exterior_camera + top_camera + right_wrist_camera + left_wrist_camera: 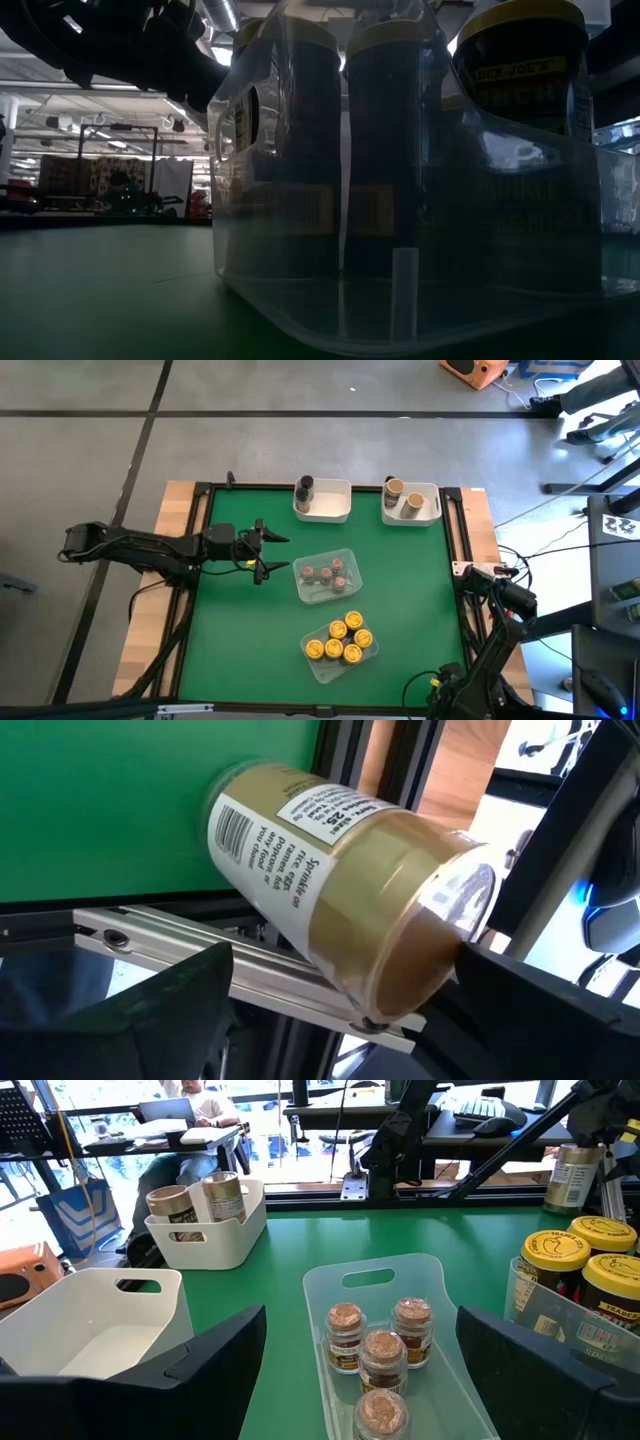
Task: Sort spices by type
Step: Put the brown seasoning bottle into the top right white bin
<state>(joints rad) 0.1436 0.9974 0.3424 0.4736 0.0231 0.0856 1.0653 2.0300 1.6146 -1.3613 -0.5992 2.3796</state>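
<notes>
My left gripper (283,553) hangs open over the green mat, pointing at the clear tray (347,554) of reddish-brown-topped jars (380,1348) just to its right. Several yellow-lidded jars (341,639) stand in a second clear tray (420,310) nearer the front. Two dark-lidded jars stand in the left white bin (335,510), and two tan-lidded jars (403,496) in the right one (432,512). My right gripper (345,1010) is open at the table's right edge, its fingers either side of a tan-lidded jar (330,890) that stands upright there. My right gripper comes at the tan-lidded jar from above. One finger (520,990) lies right beside the lid's rim (450,945); whether it touches I cannot tell. The other finger (170,1000) stands clear of the jar.
A black and aluminium frame rail (200,935) borders the mat, with wood planks (178,520) outside it. Open green mat (240,640) lies at the front left and between the trays and the bins. A person (195,1110) sits at a desk beyond the table.
</notes>
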